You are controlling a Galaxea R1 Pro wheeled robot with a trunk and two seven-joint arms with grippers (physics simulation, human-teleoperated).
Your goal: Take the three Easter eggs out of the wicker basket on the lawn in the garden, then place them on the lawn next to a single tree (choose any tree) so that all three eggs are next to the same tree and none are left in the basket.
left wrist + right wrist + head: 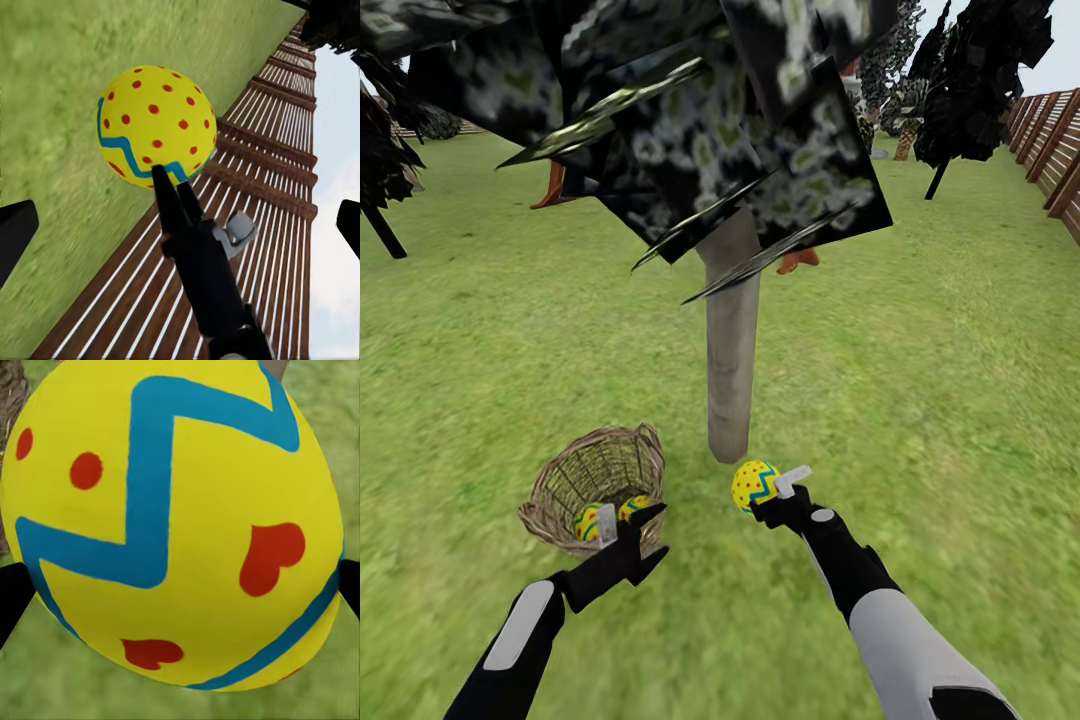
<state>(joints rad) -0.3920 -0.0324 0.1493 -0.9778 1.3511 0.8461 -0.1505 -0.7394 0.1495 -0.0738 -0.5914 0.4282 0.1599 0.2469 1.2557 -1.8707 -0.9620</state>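
The wicker basket stands upright on the lawn, just left of the tree's pale trunk. Two Easter eggs rest inside it. My left gripper stands open at the basket's near rim; its black fingertips are wide apart with nothing between them. The third egg is in my right gripper, which is shut on it close to the trunk's foot. The same egg shows in the left wrist view and fills the right wrist view, dark fingertips at its sides.
Dark speckled foliage hangs low over the trunk. A brown slat fence runs along the right. Dark thin-trunked trees stand at the back right and far left. Open grass lies on both sides of the trunk.
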